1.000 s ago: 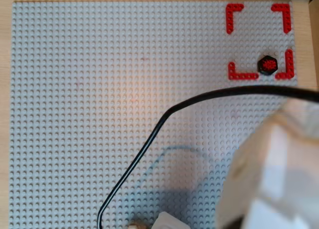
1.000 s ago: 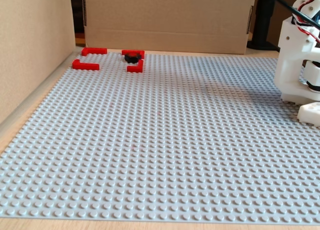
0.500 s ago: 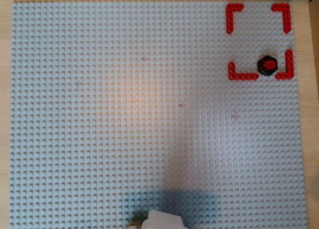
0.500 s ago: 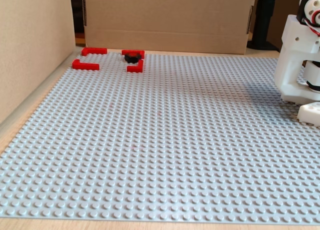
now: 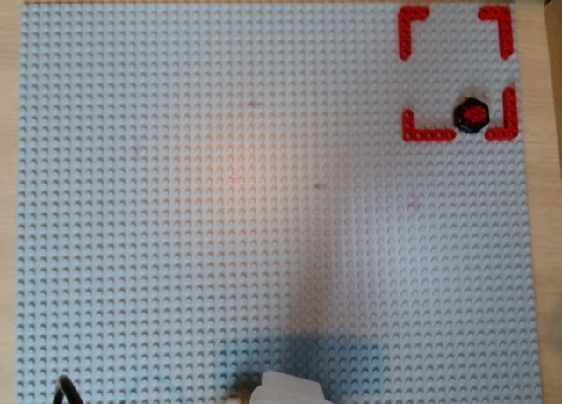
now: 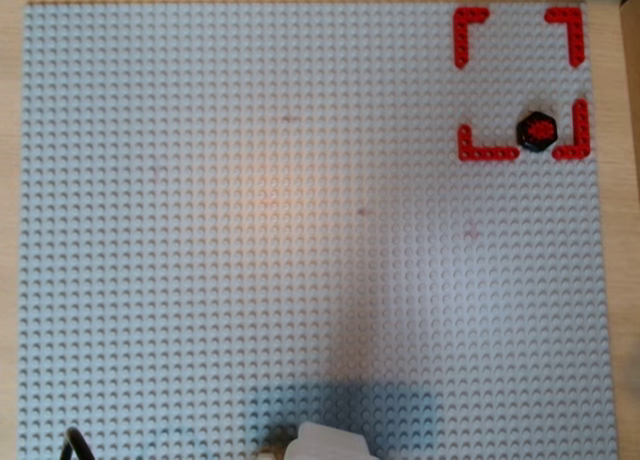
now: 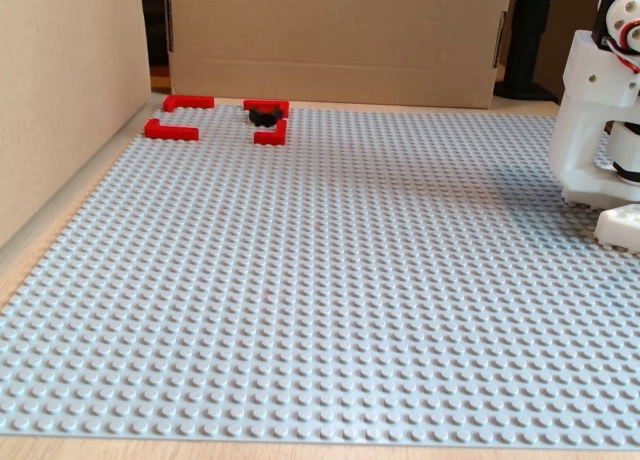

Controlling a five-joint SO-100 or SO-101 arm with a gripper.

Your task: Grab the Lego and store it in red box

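Now, Lego: the black hexagon sits red centre up, near the far right corner of the grey baseplate in both overhead views, and in the fixed view it lies at the far left.
Placement: it rests just at the outline's lower edge, in the gap between two corner beams, close beside the right-hand one; whether it touches that beam, I cannot tell.
Red box: four L-shaped corners with open gaps, all looking seated on the studs.
Arm: only the white base shows at the right edge of the fixed view, well apart from the Lego.
Jaws: out of sight in every view, so open or closed cannot be told.
Judgement: the piece looks almost wholly inside.
Risk one: any nudge could slide it out through that gap.
Risk two: a return reach could clip a corner beam and knock the outline crooked.
Tabletop: pale wood rims the baseplate.
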